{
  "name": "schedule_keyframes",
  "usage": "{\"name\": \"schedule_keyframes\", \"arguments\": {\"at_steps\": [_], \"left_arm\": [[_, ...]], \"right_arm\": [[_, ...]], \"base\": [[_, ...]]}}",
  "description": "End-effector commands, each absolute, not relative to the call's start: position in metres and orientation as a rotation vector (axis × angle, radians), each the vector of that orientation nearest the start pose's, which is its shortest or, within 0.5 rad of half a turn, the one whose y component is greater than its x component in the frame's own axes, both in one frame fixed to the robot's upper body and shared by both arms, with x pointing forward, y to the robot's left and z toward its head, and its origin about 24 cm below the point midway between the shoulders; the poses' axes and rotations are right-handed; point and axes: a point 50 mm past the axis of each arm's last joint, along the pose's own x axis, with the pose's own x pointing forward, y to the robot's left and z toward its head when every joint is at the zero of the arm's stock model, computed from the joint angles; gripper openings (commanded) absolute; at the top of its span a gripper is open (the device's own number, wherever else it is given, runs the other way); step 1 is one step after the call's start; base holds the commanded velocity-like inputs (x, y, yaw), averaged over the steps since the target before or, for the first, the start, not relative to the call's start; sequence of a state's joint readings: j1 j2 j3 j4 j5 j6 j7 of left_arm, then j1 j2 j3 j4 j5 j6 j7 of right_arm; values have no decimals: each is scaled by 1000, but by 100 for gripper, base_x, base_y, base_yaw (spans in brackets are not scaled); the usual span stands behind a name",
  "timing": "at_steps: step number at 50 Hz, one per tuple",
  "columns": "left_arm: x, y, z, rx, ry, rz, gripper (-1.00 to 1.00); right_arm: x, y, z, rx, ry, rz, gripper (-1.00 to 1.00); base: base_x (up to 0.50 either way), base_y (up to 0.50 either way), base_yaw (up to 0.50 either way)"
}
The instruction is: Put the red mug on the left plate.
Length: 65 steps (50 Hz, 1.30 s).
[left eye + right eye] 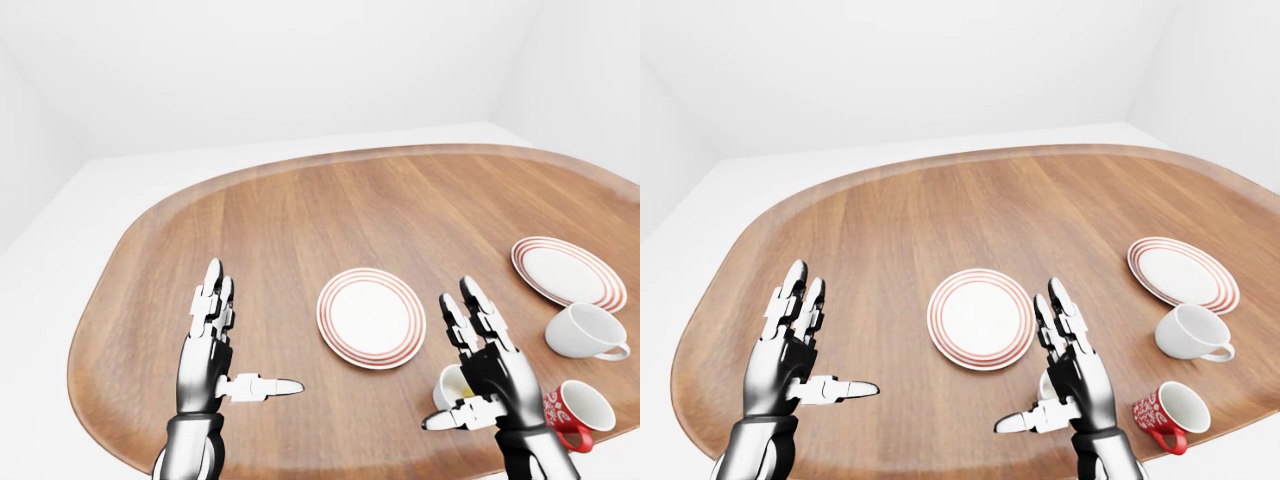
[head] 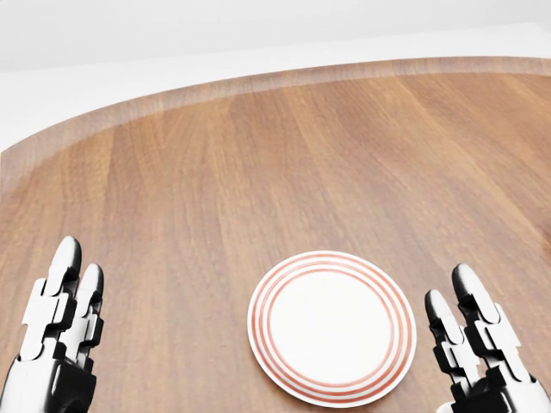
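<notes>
The red mug [image 1: 1167, 412] lies on its side near the bottom right edge of the surface [image 1: 900, 230] in the right-eye view, mouth up and to the right, handle low. Just above it a white mug [image 1: 1188, 332] also lies tipped, and above that sits the right plate [image 1: 1183, 271]. The left plate [image 1: 980, 318] is bare, near the middle.

The right hand [image 1: 1065, 375] hovers between the left plate and the red mug, fingers spread wide, holding nothing. It partly hides a third mug [image 1: 452, 386], white with yellow inside. The left hand [image 1: 790, 350] is raised well to the left, also wide and empty.

The risks, as I judge them: the right hand could clip the hidden mug while swinging right, or nudge the tipped red mug so it rolls off the near edge. Grabbing the white mug by mistake is possible too.
</notes>
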State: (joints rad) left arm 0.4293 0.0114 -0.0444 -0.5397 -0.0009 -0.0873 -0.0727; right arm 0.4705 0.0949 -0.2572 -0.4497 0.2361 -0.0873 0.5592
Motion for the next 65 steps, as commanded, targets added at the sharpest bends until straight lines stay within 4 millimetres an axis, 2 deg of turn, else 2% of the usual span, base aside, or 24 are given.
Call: {"name": "schedule_keyframes", "arguments": {"at_steps": [1,24,26,29,30,33,36,38,39,40,41,43,44,45,46,48,57,59,62,65], "left_arm": [[170,159,89,31,-212,-5,100],[170,160,91,32,-220,-4,100],[173,160,95,34,-240,-2,100],[179,161,97,31,-238,1,100],[181,162,96,28,-237,1,100],[183,162,96,29,-239,0,100],[186,161,97,30,-241,1,100],[187,162,96,27,-240,3,100],[188,162,96,27,-240,3,100],[189,162,96,27,-241,2,100],[189,162,97,28,-241,1,100],[190,162,97,29,-241,1,100],[191,161,97,29,-241,1,100],[191,161,97,30,-241,0,100],[192,161,98,30,-241,1,100],[192,161,98,30,-243,2,100],[194,161,100,30,-245,3,100],[194,161,100,30,-245,3,100],[193,160,100,32,-246,2,100],[192,160,100,31,-247,4,100]], "right_arm": [[147,-197,68,133,-173,170,100],[147,-198,67,134,-167,144,100],[151,-203,58,80,-111,75,100],[161,-212,35,-108,43,-114,100],[159,-212,31,-185,86,-153,100],[157,-209,28,-270,118,-170,100],[163,-203,16,-585,177,-253,100],[167,-200,12,-689,164,-284,100],[176,-216,137,-759,-140,-169,100],[181,-210,203,-1029,-339,-95,100],[183,-209,212,-1099,-354,-96,100],[186,-213,207,-1123,-316,-131,100],[189,-211,208,-1241,-268,-123,100],[191,-204,218,-1335,-263,-121,100],[192,-205,218,-1353,-245,-139,100],[192,-212,240,-1468,-269,-275,100],[178,-229,262,-1562,-258,-478,100],[175,-235,261,-1558,-238,-489,100],[173,-252,247,-1534,-129,-465,100],[172,-283,216,-1491,108,-439,100]], "base": [[49,-9,0],[47,-8,0],[0,0,0],[0,0,0],[0,0,0],[0,0,0],[0,0,0],[0,0,0],[0,0,0],[0,0,0],[0,0,0],[0,0,0],[0,0,0],[0,0,0],[0,0,0],[0,0,0],[0,0,0],[0,0,0],[0,0,0],[0,0,0]]}}
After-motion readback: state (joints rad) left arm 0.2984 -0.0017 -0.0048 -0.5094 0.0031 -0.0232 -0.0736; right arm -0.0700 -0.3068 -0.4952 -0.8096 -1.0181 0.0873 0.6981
